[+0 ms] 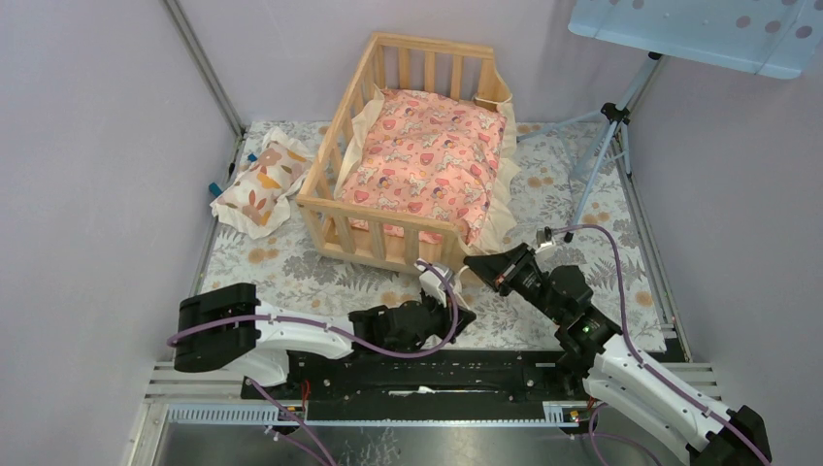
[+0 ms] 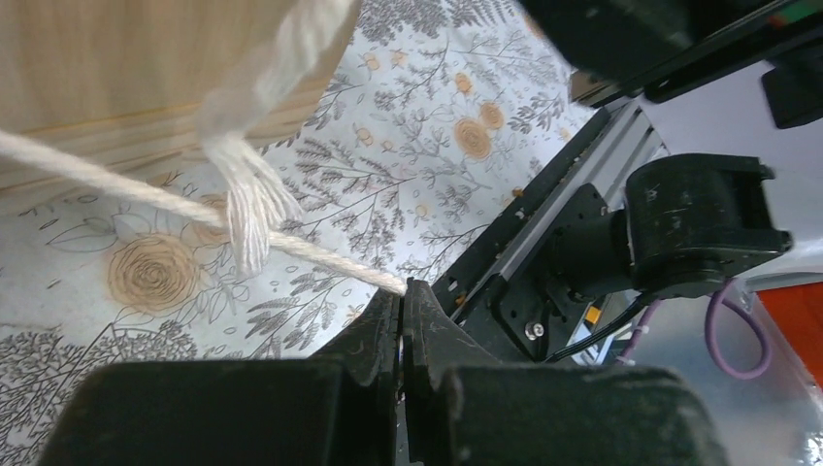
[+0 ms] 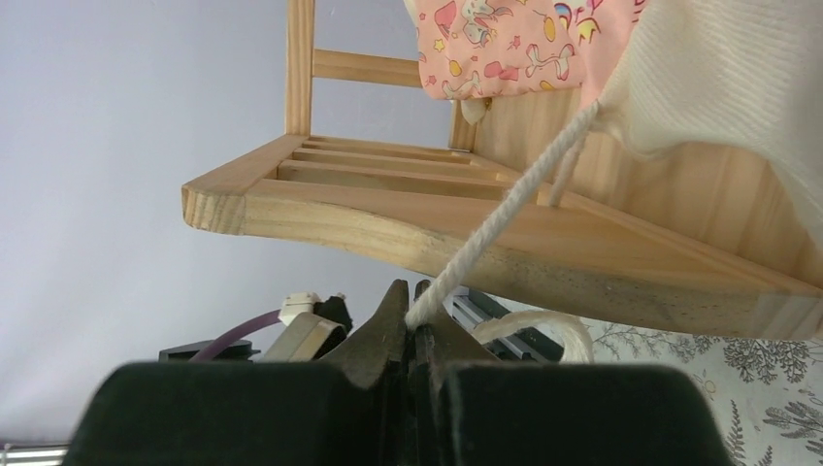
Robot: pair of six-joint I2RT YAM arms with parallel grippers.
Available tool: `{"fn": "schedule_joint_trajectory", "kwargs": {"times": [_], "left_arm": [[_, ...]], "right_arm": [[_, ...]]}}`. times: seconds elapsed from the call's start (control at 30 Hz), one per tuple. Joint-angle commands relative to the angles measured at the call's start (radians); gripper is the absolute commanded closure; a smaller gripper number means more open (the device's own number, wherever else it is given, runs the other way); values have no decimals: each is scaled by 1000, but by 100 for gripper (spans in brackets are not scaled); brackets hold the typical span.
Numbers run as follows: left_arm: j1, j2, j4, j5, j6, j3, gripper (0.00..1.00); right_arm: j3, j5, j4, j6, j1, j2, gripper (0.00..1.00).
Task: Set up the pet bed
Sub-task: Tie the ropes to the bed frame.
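In the top view the pet bed (image 1: 378,221) stands on the floral surface (image 1: 602,252) toward 12 o'clock, turned slightly askew. The pink cushion (image 1: 427,155) lies inside it, its cream ruffle spilling over the open side. A small leaf-print pillow (image 1: 260,184) lies on the surface at the bed's 9 o'clock, just beside the rail.

Both arms meet at the bed's near right corner, about 5 o'clock from its middle. The left end effector (image 2: 403,291) is pinched tight on the tip of a white cord (image 2: 146,189) that runs along the wooden base, with the bed at its 12 o'clock. The right end effector (image 3: 415,296) is closed just as narrowly on a cream cord (image 3: 505,204) leading up to the ruffle, with the bed at its 11 o'clock.
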Motion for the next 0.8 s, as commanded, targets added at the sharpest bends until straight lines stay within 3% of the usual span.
{"fn": "schedule_joint_trajectory", "kwargs": {"times": [0.0, 0.37, 0.77], "left_arm": [[-14, 10, 80, 18, -4, 57, 100], [-14, 8, 132, 7, 9, 31, 100], [-16, 22, 292, -26, 8, -142, 100]], "right_arm": [[-13, -39, 16, -37, -4, -11, 100], [-46, -134, -44, -62, -4, -29, 100], [33, -144, -9, 23, -3, -36, 100]]}}
